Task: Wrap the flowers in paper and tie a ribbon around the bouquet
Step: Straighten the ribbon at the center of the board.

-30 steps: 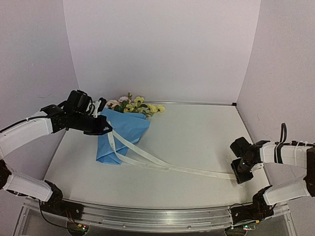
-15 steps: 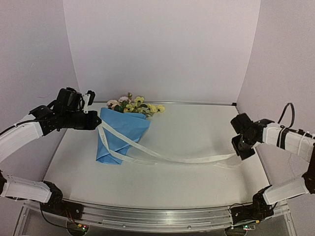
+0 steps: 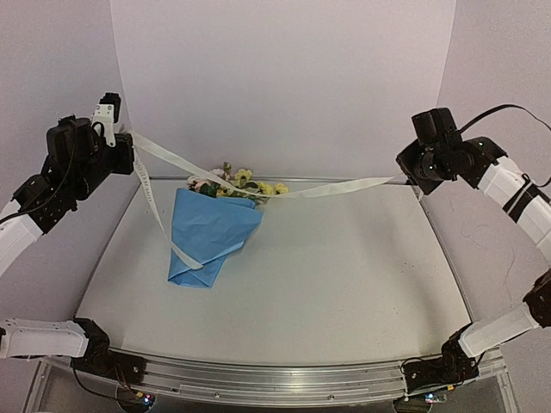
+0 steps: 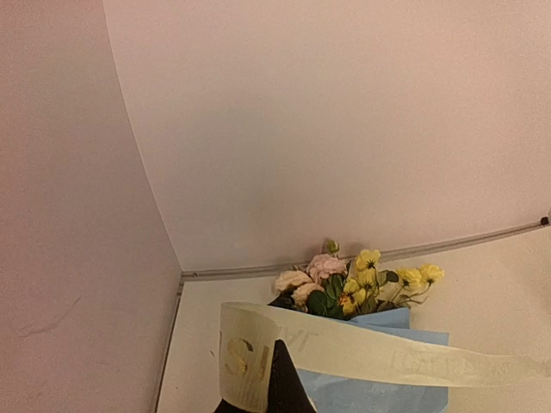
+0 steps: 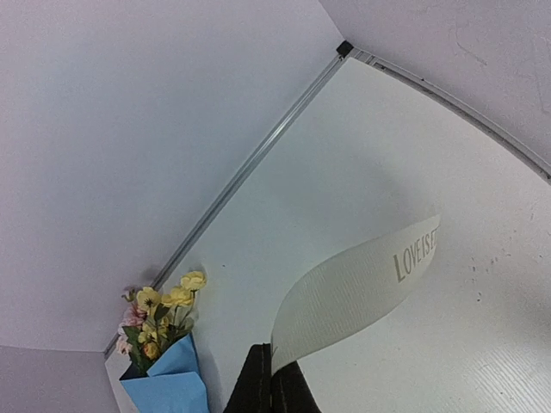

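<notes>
The bouquet [image 3: 211, 237] lies on the table [image 3: 344, 275] at the back left, a blue paper cone with its tip toward me and pink and yellow flowers [image 3: 237, 182] at its far rim. The cream ribbon [image 3: 318, 191] stretches in the air from my raised left gripper [image 3: 127, 144] across the flowers to my raised right gripper [image 3: 403, 178]. Both grippers are shut on it. A second strand hangs from the left gripper down to the cone's left side. In the left wrist view the ribbon [image 4: 370, 353] crosses in front of the flowers [image 4: 353, 284]. In the right wrist view the ribbon's printed end [image 5: 362, 288] curls out past the dark fingertips [image 5: 258, 387].
White walls close in the table at the left, back and right. A metal rail [image 3: 344, 181] runs along the back edge and another [image 3: 275, 379] along the near edge by the arm bases.
Both arms have risen high off the table. The right gripper shut on the ribbon's end and lifted it, so the ribbon now hangs stretched in the air over the flowers.
</notes>
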You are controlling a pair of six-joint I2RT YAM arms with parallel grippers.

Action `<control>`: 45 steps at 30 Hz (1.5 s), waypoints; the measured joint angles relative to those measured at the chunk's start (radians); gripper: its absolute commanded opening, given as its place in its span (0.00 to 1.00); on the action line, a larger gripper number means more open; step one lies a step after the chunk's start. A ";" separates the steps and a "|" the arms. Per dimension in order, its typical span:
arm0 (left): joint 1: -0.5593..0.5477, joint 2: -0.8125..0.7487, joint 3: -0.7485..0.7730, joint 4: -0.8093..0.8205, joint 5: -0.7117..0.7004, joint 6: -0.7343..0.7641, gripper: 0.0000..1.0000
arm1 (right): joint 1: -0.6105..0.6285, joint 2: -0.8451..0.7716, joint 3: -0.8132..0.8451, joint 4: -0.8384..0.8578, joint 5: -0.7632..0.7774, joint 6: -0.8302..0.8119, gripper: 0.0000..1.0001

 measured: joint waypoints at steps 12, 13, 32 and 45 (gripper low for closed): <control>0.042 0.252 0.044 0.010 0.205 0.065 0.00 | -0.058 0.081 -0.174 -0.016 0.050 -0.079 0.00; 0.044 0.287 0.029 0.008 0.246 0.046 0.00 | -0.077 0.080 -0.207 -0.017 0.060 -0.079 0.00; 0.066 0.581 -0.254 -0.090 0.457 -0.442 0.00 | -0.189 0.167 -0.434 -0.012 0.082 -0.029 0.00; 0.101 0.378 -0.340 -0.168 0.391 -0.533 0.39 | -0.214 0.183 -0.548 0.005 0.050 0.011 0.00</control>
